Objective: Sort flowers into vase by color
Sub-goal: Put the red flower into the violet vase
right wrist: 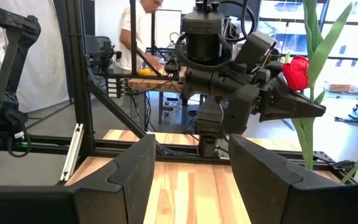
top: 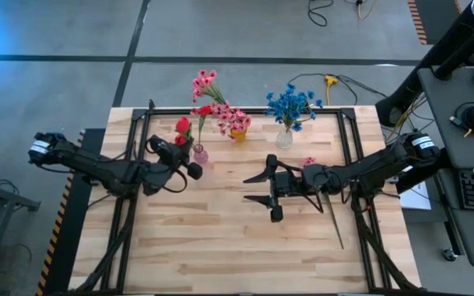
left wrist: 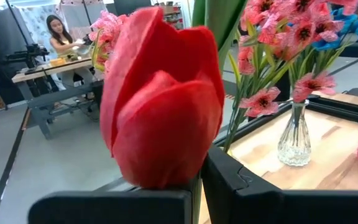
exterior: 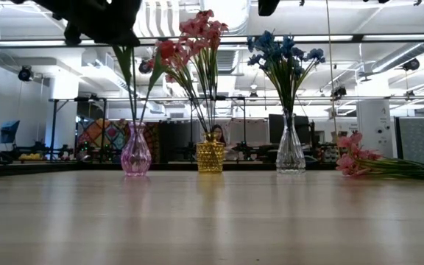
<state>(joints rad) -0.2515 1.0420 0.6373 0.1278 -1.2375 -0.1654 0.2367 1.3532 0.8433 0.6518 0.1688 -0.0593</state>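
Note:
Three vases stand along the far side of the table. The pink vase [top: 199, 153] holds red tulips. The yellow vase [top: 238, 134] holds pink flowers [top: 212, 90]. The clear vase [top: 284, 138] holds blue flowers [top: 290, 105]. My left gripper [left wrist: 197, 186] is level above the pink vase [exterior: 136, 151], shut on a red tulip [left wrist: 163, 99]. Over the table's middle, my right gripper [top: 257, 187] hangs open with nothing between its fingers. One pink flower [top: 309, 162] lies flat on the wood at the right. My left gripper pinches the red tulip's green stem [left wrist: 196, 190] between its two fingers, right under the bud. The fingers [right wrist: 303, 107] lie level and across the stem, pointing toward the table's far edge. The bud [right wrist: 297, 71] stands upright above them. The stem [exterior: 127, 81] slants down into the pink vase.
A black frame [top: 348, 131] borders the wooden top. The lying pink flower's long stem [top: 336, 222] runs toward the near edge beside my right arm. The near half of the table [top: 220, 247] is bare wood. A person [left wrist: 61, 37] sits at a bench beyond the table.

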